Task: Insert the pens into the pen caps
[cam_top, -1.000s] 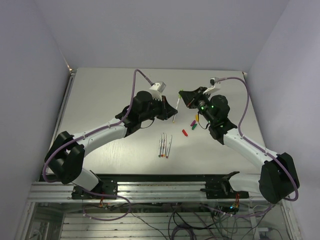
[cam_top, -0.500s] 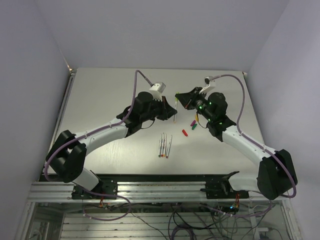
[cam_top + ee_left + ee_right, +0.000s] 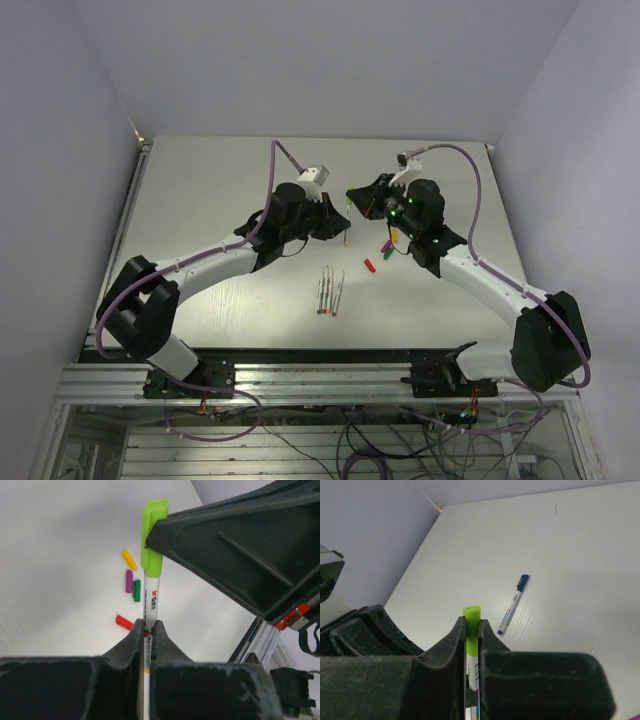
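My left gripper (image 3: 341, 224) (image 3: 148, 625) is shut on a white pen (image 3: 150, 602) and holds it above the table. A light green cap (image 3: 151, 540) sits over the pen's far end. My right gripper (image 3: 358, 196) (image 3: 471, 622) is shut on that green cap (image 3: 471, 624), with the pen's body (image 3: 474, 677) showing between its fingers. The two grippers meet tip to tip. Loose caps lie on the table: yellow (image 3: 129, 559), purple (image 3: 129, 580), dark green (image 3: 136, 590) and red (image 3: 124, 622) (image 3: 368, 265). Four pens (image 3: 330, 292) lie side by side near the front.
A blue-capped pen (image 3: 513, 604) lies on the table beyond the grippers in the right wrist view; it is hidden in the top view. The table's right edge and metal frame (image 3: 260, 645) are well away from the loose caps.
My right gripper has moved left with the green cap to meet the pen in my left gripper. The cap now sits on the pen's end.
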{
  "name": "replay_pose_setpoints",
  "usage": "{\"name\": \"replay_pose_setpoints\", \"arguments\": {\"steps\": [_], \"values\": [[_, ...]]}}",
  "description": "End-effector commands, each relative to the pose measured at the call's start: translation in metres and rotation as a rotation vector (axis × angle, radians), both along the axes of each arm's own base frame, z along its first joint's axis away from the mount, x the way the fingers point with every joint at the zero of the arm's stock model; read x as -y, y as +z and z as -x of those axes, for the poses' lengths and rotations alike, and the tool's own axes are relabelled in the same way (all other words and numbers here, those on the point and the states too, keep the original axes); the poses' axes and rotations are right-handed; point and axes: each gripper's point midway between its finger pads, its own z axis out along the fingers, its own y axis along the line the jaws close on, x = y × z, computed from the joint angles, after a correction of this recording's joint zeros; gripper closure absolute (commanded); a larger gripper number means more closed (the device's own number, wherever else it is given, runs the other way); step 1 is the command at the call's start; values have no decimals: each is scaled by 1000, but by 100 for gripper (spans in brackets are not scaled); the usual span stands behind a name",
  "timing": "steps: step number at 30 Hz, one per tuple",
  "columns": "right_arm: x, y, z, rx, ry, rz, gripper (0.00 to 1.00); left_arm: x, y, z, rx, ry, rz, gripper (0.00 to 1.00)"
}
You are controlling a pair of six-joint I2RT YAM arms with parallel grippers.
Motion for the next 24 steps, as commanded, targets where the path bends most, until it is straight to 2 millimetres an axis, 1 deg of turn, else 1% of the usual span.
{"name": "replay_pose_setpoints", "arguments": {"steps": [1, 7, 9, 12, 16, 18, 20, 22, 24], "values": [[-19, -69, 38, -221, 133, 160, 100, -15, 85, -55, 222, 177, 193, 93], [-20, -94, 43, -294, 137, 233, 100, -24, 102, -69, 259, 228, 207, 93], [-20, -97, 43, -302, 138, 255, 100, -28, 108, -73, 275, 247, 212, 93], [-20, -105, 44, -319, 140, 302, 100, -33, 115, -77, 292, 262, 223, 93], [-20, -119, 45, -347, 139, 362, 100, -32, 122, -77, 305, 253, 236, 93], [-19, -123, 42, -356, 126, 374, 100, -32, 119, -77, 299, 248, 229, 93], [-21, -120, 37, -343, 117, 372, 100, -31, 113, -75, 287, 240, 215, 93], [-22, -111, 28, -315, 92, 359, 100, -31, 103, -74, 265, 234, 191, 93], [-22, -103, 20, -283, 62, 350, 100, -32, 88, -72, 232, 230, 161, 93]]}}
